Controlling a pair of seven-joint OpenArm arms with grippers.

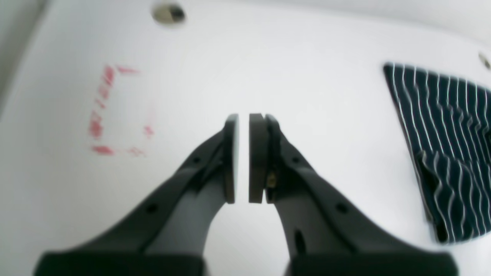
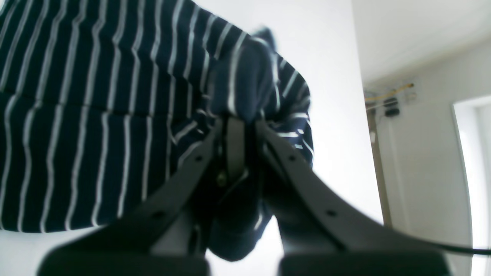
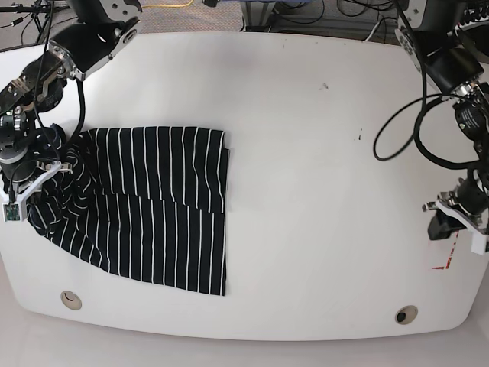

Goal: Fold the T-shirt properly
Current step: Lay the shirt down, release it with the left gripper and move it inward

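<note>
Base view shows you the T-shirt, soft black cloth with thin white stripes, lying rumpled on the smooth white table at its left side. Your right gripper pinches a bunched fold. Your left gripper hangs nearly closed, pads flat, empty.

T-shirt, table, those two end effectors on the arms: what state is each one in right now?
T-shirt: partly folded, flat on the table, one edge bunched and lifted.
Right end effector: shut on the T-shirt's bunched edge.
Left end effector: shut but for a thin gap, holding nothing, above bare table.
Table: white, with faint red marks near the left end effector.
</note>
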